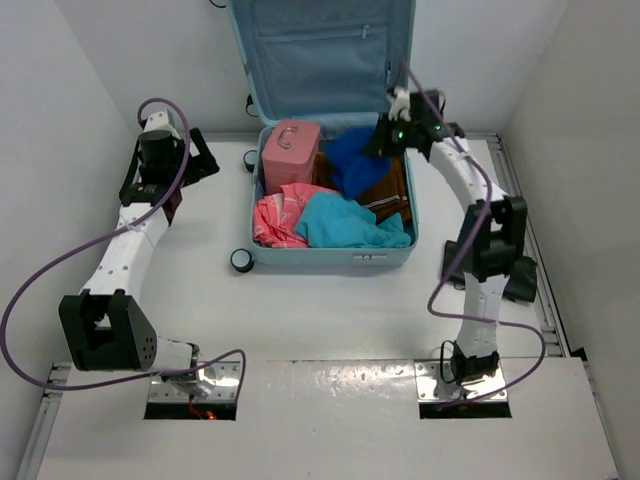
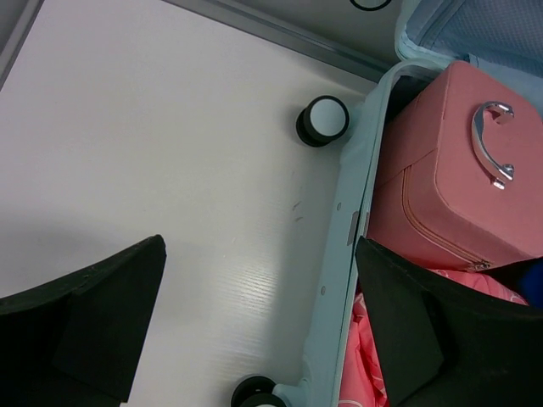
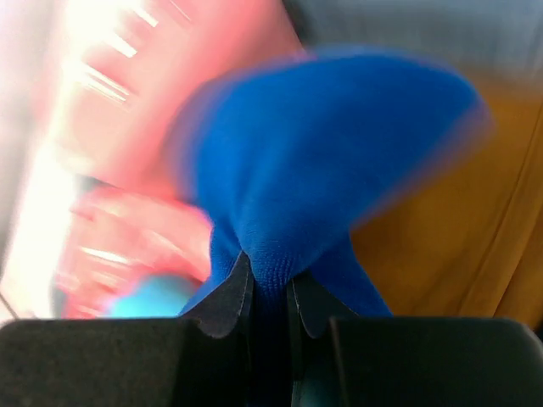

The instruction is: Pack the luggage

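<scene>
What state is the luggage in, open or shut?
Open. The luggage has its lid raised at the far side, lining exposed; clothes and a pink case lie in its base.

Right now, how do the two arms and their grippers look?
Both the left arm and right arm have white links, black joint housings and a looping purple cable. The left gripper and right gripper have flat black fingers.

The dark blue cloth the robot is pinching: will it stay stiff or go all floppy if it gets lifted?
Probably floppy: the dark blue cloth bunches into folds where the right gripper pinches it. It is likely light, since a small pinch seems enough to hold it. It probably won't roll, just drape over the other clothes in the luggage.
</scene>
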Tool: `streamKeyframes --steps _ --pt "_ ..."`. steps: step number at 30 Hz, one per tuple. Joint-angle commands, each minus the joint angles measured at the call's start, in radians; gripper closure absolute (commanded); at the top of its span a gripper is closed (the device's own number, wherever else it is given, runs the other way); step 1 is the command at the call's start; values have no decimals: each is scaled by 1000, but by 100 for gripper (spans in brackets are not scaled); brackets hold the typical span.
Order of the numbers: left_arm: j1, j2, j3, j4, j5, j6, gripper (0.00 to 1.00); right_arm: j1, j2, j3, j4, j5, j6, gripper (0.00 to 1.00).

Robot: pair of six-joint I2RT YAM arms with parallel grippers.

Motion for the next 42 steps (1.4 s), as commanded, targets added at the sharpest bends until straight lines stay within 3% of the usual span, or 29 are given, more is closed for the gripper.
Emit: streamKeyframes --steps 1,3,4,7,8,12,17,18,20,23,25,27,28,29,30,31,32,34,36,39,42 --pt "22 -36 2 37 16 -13 1 1 38 -83 -61 -3 16 95" --pt "22 -36 2 37 16 -13 1 11 72 -87 -154 12 -25 85" --pt "22 -36 2 28 16 -13 1 11 82 -93 -175 23 -50 73" --pt "22 -25 22 28 16 -13 1 8 73 -68 -249 63 -93 48" --pt "22 -25 31 28 16 -13 1 7 72 -38 -267 66 -101 33" --pt "11 -25 40 28 27 -13 1 -15 -32 67 -357 80 -166 19" --pt "2 -45 50 28 99 36 1 -73 -245 101 -442 40 -343 12" --pt "2 -45 50 28 111 45 1 -103 -272 88 -462 44 -477 10" --pt "2 -66 50 28 137 68 1 -130 -375 -10 -526 58 -557 10" --pt "2 -76 40 28 156 81 1 -252 -510 -217 -589 89 -903 11" --pt "2 -76 40 28 176 93 1 -317 -578 -348 -629 93 -1010 15" --pt "2 -76 40 28 186 104 1 -402 -661 -519 -678 93 -1228 19" --pt "2 -76 40 19 200 104 1 -503 -683 -565 -681 96 -1286 19" --pt "2 -76 40 18 200 113 1 -539 -701 -703 -668 93 -1460 19" --pt "2 -76 40 18 200 113 1 -579 -756 -749 -660 89 -1519 19" --pt "2 -76 40 18 214 113 1 -693 -772 -790 -634 80 -1577 18" --pt "2 -76 40 18 214 113 1 -728 -804 -912 -605 42 -1730 16" --pt "2 -67 40 18 245 113 1 -836 -806 -991 -577 3 -1820 11" --pt "2 -67 40 18 254 113 1 -864 -794 -1024 -588 -28 -1865 8" --pt "2 -67 30 18 254 124 1 -863 -781 -1091 -537 -51 -1848 1" --pt "2 -67 30 18 254 124 1 -846 -803 -1215 -358 -52 -1857 0"
